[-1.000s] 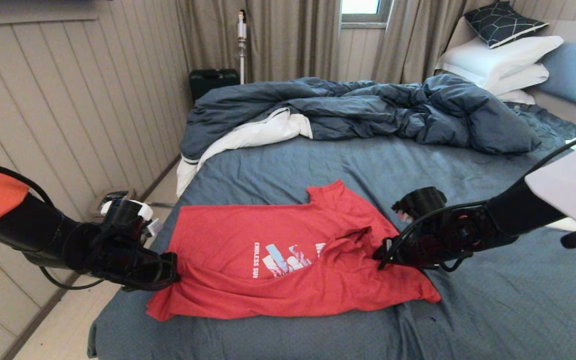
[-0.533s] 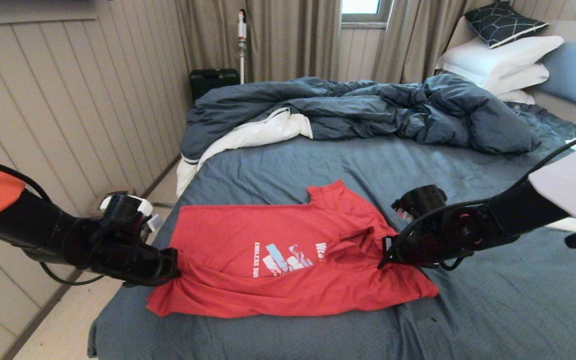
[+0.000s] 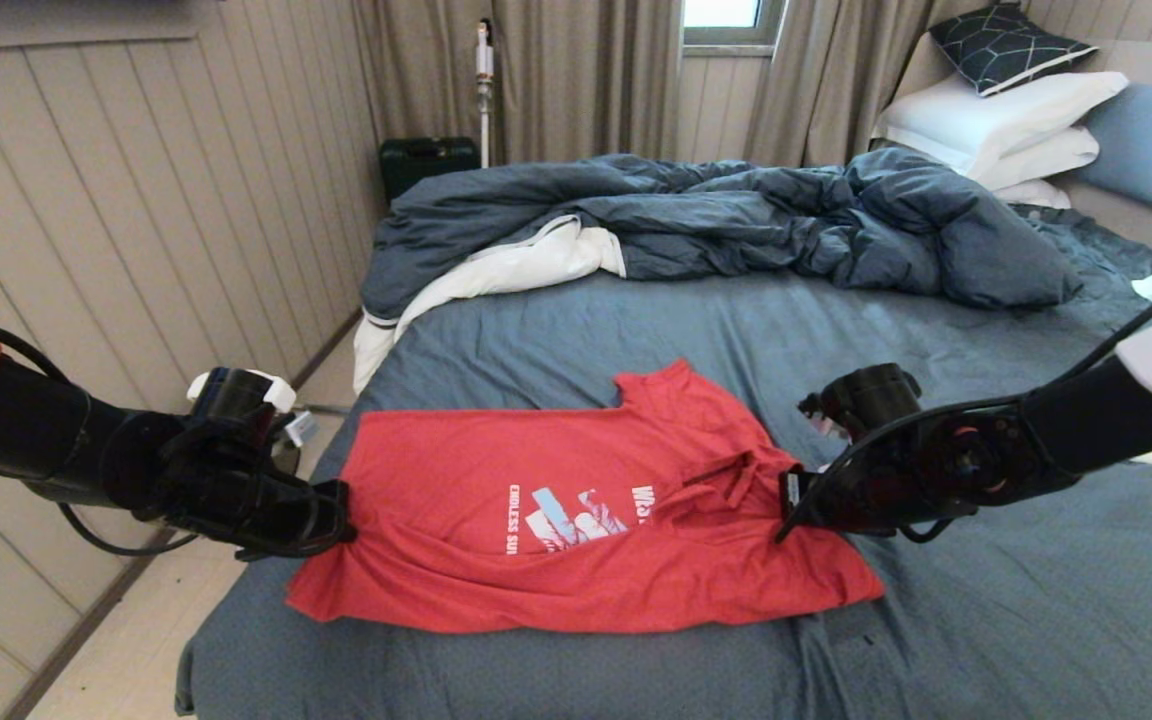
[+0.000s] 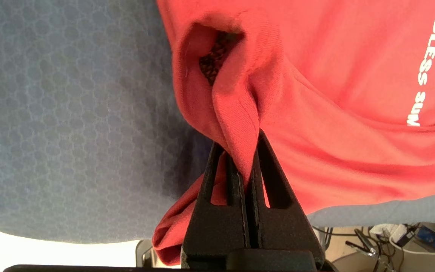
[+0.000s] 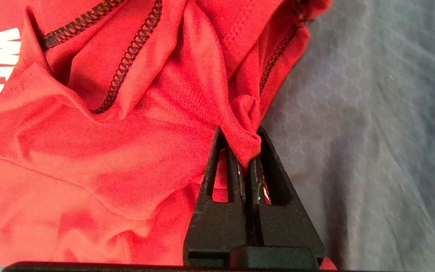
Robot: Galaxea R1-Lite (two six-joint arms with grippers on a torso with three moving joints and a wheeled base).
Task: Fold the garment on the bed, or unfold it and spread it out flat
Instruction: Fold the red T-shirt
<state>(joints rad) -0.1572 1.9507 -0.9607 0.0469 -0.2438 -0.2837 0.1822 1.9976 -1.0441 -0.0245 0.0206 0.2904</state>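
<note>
Panelled walls and drawn curtains close in a bedroom where the bed fills most of the head view, its blue sheet bare at the near end and a crumpled duvet pushed up toward the pillows.

At the left edge of the mattress, the left gripper is clamped tight on a bunched fold of the T-shirt; the left wrist view shows red cloth pinched between its two black fingers, with a loop of fabric puffing up just past the tips. That hold sits on the shirt's side nearest the wall, probably so the cloth can be drawn outward.

Between the arms, the shirt lies across the near part of the sheet, chest print up, partly readable and partly covered by a flap folded over from the near side. The lower hem sags toward the foot of the bed.

On the right, the right gripper has also closed on the shirt, biting a small knot of cloth at its edge beside a stitched seam, as the right wrist view shows. With both ends pinched low against the sheet, the arms look placed to pull apart and spread the shirt flat; the folded flap and wrinkles say that is not yet done.
</note>
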